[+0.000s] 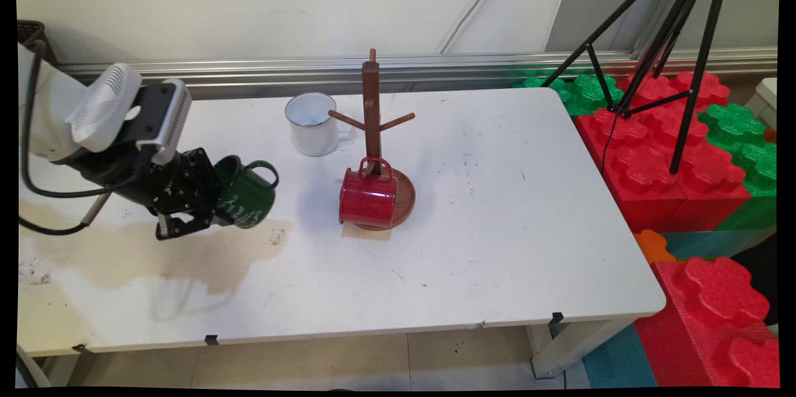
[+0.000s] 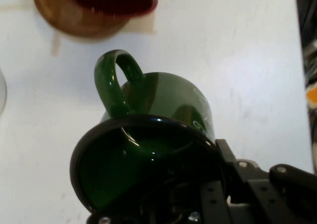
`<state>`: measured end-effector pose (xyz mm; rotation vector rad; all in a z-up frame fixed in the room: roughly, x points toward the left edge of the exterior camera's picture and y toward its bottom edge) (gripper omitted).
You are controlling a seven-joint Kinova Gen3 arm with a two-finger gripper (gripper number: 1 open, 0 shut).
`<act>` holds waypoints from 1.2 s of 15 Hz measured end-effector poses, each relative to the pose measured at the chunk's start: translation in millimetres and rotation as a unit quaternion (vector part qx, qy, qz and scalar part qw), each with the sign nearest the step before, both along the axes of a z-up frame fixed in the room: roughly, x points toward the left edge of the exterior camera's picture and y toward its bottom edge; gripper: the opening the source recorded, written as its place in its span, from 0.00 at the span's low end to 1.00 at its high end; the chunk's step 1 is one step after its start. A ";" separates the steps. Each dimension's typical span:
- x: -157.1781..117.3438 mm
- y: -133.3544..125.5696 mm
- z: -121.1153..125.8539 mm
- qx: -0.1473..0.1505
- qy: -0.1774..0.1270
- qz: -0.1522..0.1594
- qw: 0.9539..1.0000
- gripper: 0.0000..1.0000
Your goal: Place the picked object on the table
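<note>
Gripper (image 1: 205, 207) holds the green mug (image 1: 245, 191) clear of the white table (image 1: 497, 210), fingers clamped on the rim wall — one inside the mouth, one outside, as the hand view shows. Mug lies tipped, mouth toward the wrist, handle (image 2: 115, 80) on the upper side away from the fingers. Ahead of the fingertips, going right: white mug (image 1: 311, 123) stands upright up and beyond them, then the wooden mug tree (image 1: 372, 117), its two upper pegs bare, with a red mug (image 1: 368, 196) hanging by its handle from another peg. Rim pinch is a thin hold — my read: move slow, keep the wrist steady so the mug doesn't pivot, and keep it well clear of the red mug's handle.
</note>
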<state>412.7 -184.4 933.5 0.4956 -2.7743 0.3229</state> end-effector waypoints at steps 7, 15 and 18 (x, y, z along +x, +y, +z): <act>0.8 -24.6 -22.8 0.018 -0.096 -0.013 0.995 0.00; -14.7 -40.9 -57.6 0.039 -0.146 -0.010 0.988 0.00; -21.1 -43.7 -73.2 0.052 -0.150 0.005 0.987 0.00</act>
